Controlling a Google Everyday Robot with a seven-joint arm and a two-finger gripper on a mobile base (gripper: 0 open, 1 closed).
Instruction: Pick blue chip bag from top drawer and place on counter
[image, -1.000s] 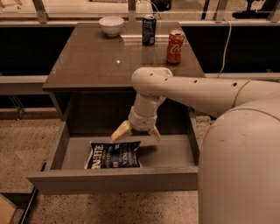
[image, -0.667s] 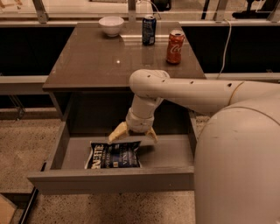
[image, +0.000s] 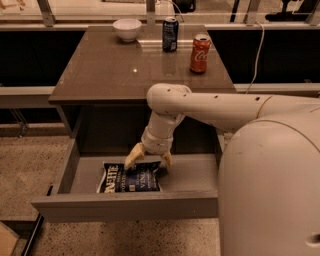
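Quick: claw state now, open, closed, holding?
Claw: open, spread over the blue chip bag inside the top drawer, nothing gripped yet.

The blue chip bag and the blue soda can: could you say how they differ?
The blue chip bag lies flat in the top drawer; the soda can stands upright on the counter. The bag is wide and crinkly, the can slim and smooth. The open tool hangs over the bag only. Both are dark blue.

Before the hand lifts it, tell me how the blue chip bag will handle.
The blue chip bag lies flat and crinkled in the top drawer, so it is probably light and floppy. Its printed film may slip. The hand is open over its far edge.
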